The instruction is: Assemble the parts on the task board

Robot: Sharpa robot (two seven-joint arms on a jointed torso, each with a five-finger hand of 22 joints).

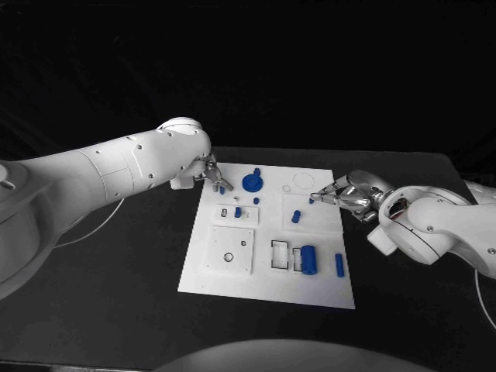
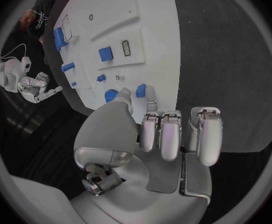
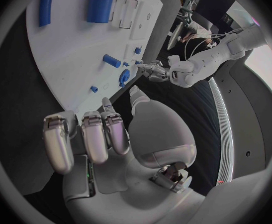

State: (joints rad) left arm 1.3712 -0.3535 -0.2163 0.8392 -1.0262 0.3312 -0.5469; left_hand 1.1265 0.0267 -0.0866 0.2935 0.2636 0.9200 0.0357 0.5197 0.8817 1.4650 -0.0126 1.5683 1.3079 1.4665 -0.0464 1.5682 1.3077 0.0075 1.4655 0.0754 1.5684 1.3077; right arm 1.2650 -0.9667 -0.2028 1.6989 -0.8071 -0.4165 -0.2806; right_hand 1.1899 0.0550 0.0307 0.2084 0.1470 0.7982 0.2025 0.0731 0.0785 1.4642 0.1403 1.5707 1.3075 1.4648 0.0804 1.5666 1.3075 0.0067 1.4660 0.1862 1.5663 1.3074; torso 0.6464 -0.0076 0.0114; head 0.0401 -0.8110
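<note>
The white task board (image 1: 315,287) lies in the middle of the table with several blue parts on it. Over its far left corner, my left hand (image 1: 211,174) has its thumb and one finger (image 2: 151,104) on either side of a small blue part (image 2: 140,90); the frames do not show whether they pinch it. A round blue part (image 1: 253,183) sits just beside it. At the board's right edge, my right hand (image 1: 343,194) holds nothing, its thumb and one finger (image 3: 106,103) apart, short of a tiny blue piece (image 1: 311,201).
On the board's near end lie a blue cylinder (image 1: 308,258) and a blue bar (image 1: 339,265), next to rectangular slots. Two small blue parts (image 1: 296,216) (image 1: 238,211) stand mid-board. Black table surrounds the board.
</note>
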